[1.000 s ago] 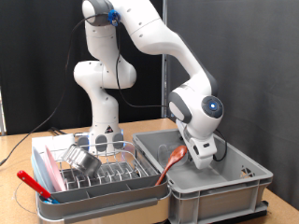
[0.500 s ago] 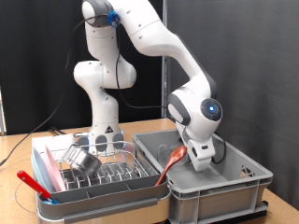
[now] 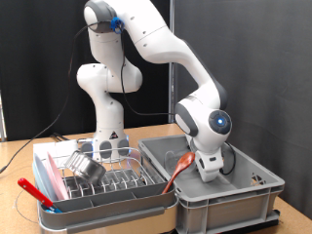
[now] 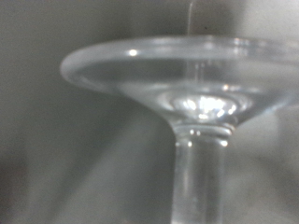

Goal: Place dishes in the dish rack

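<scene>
In the wrist view a clear drinking glass (image 4: 200, 103) with a stem fills the picture at very close range, and no fingertip shows there. The exterior view has my gripper (image 3: 208, 168) lowered into the deep grey crate (image 3: 249, 191) at the right, its fingers partly hidden by the hand. A reddish-brown spoon (image 3: 180, 168) stands in the dish rack's front holder just to the gripper's left. The dish rack (image 3: 146, 194), pale with wire prongs, sits to the left of the crate. A shiny steel bowl (image 3: 88, 167) lies tilted in it.
A red-handled utensil (image 3: 34, 192) lies across the rack's front left corner beside a blue and pink item (image 3: 45, 175). Something clear (image 3: 108, 148) stands in the grey crate, by the gripper. Black curtains close off the back.
The arm has sunk a little deeper into the grey crate, the hand moving down and slightly left. Spoon, bowl and rack have not moved.
</scene>
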Robot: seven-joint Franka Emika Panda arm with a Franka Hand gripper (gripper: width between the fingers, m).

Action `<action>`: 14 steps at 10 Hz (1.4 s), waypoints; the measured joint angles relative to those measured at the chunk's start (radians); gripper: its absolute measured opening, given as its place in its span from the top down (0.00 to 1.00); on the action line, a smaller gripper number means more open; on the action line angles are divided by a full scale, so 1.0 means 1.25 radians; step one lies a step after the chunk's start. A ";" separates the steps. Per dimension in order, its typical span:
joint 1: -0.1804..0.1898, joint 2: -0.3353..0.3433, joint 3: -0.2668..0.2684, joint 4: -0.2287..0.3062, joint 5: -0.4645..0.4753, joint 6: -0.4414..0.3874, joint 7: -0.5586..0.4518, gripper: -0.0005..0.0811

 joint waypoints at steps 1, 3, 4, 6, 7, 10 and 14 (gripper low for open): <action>0.000 0.014 -0.002 0.008 0.001 -0.010 0.000 0.01; 0.000 0.036 -0.004 0.020 0.001 -0.021 0.000 0.01; 0.001 0.039 -0.004 0.023 0.001 -0.025 0.000 0.01; 0.003 0.046 -0.004 0.030 -0.001 -0.034 0.000 0.01; 0.003 0.049 -0.004 0.032 -0.001 -0.039 0.000 0.01; 0.007 0.053 -0.004 0.034 -0.001 -0.049 0.006 0.01; 0.014 0.054 -0.004 0.032 -0.001 -0.044 0.036 0.56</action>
